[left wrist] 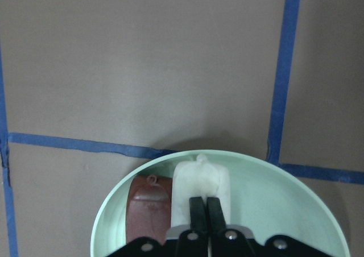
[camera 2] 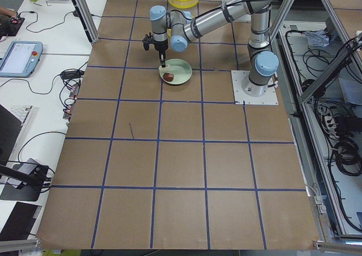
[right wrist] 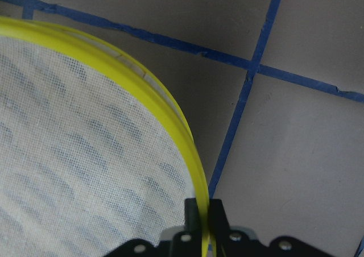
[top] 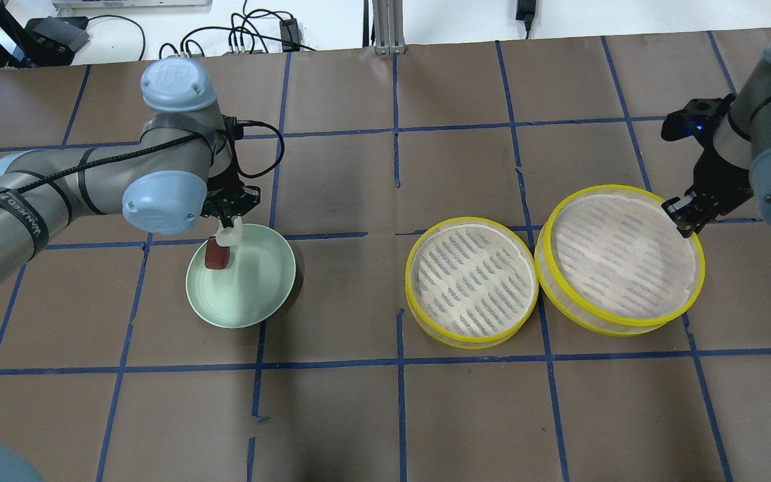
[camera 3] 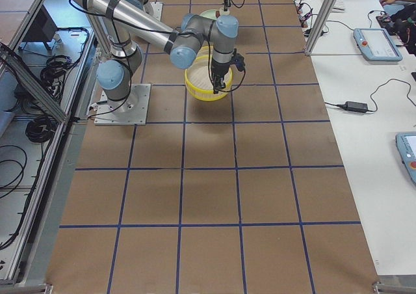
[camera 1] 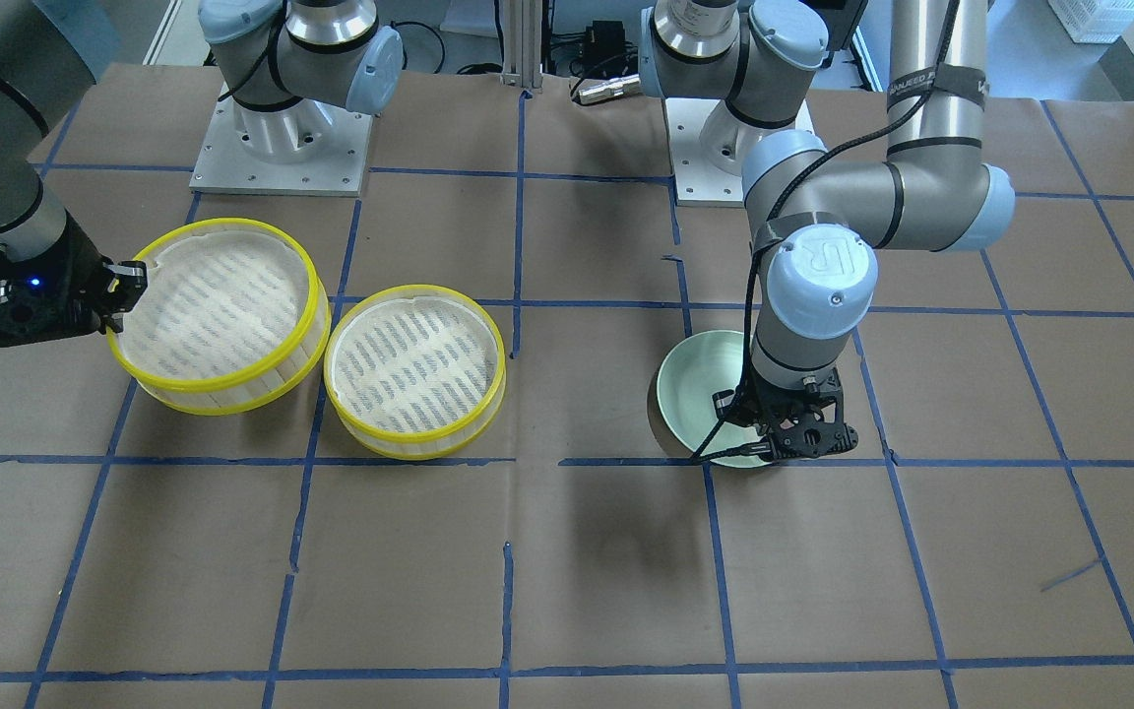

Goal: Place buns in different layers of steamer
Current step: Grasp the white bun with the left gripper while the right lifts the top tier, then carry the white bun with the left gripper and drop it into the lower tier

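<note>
A white blocky bun (left wrist: pixel 202 177) and a reddish-brown oval bun (left wrist: pixel 149 208) lie side by side at the edge of a pale green plate (left wrist: pixel 284 211). My left gripper (left wrist: pixel 207 203) is shut on the white bun (top: pixel 230 234), next to the brown bun (top: pixel 216 256). Two yellow-rimmed steamer trays stand side by side, both empty. My right gripper (right wrist: pixel 203 208) is shut on the yellow rim of the outer tray (top: pixel 620 254), which looks slightly raised and overlaps the edge of the inner tray (top: pixel 469 278).
The plate (top: pixel 251 301) sits on brown paper with a blue tape grid, less than one square from the nearer tray. In the front-facing view the left wrist covers part of the plate (camera 1: pixel 690 394). Both arm bases stand at the table's robot side.
</note>
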Action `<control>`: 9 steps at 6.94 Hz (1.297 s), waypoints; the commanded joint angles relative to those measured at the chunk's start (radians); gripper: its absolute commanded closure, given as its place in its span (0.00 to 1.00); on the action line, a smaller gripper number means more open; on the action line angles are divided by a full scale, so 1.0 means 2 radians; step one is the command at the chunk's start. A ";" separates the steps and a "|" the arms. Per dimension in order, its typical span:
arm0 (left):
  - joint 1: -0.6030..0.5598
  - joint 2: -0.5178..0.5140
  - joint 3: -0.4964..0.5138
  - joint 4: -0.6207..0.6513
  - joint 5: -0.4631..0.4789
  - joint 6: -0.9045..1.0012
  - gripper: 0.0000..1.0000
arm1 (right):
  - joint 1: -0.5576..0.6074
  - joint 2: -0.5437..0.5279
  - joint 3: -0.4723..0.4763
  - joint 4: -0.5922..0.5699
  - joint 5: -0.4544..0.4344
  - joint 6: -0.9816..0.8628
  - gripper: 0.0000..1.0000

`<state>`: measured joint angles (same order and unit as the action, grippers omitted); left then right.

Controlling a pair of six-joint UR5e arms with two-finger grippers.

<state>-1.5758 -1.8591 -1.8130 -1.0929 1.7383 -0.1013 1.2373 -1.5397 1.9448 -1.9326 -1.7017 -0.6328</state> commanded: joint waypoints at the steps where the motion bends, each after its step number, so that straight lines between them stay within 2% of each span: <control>1: -0.019 0.020 0.031 -0.061 -0.038 -0.052 1.00 | -0.006 0.004 -0.001 -0.012 0.000 -0.037 1.00; 4: -0.146 0.012 0.063 -0.037 -0.097 -0.259 1.00 | -0.007 0.004 0.002 -0.012 0.000 -0.059 1.00; 5: -0.183 0.006 0.080 -0.024 -0.137 -0.317 1.00 | -0.007 0.005 0.002 -0.013 0.001 -0.059 1.00; 6: -0.222 -0.007 0.086 0.030 -0.163 -0.377 1.00 | -0.008 0.004 0.001 -0.014 0.000 -0.059 1.00; 7: -0.258 -0.026 0.086 0.072 -0.164 -0.430 1.00 | -0.008 0.004 0.000 -0.014 0.000 -0.059 1.00; 8: -0.277 -0.044 0.086 0.082 -0.160 -0.445 1.00 | -0.008 0.004 0.000 -0.014 0.000 -0.059 1.00; 9: -0.279 -0.049 0.083 0.083 -0.160 -0.440 0.79 | -0.007 0.004 0.000 -0.015 0.000 -0.059 1.00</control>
<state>-2.1098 -1.9344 -1.6440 -0.9462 1.4187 -0.9640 1.2215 -1.5308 1.9455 -1.9608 -1.7011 -0.7501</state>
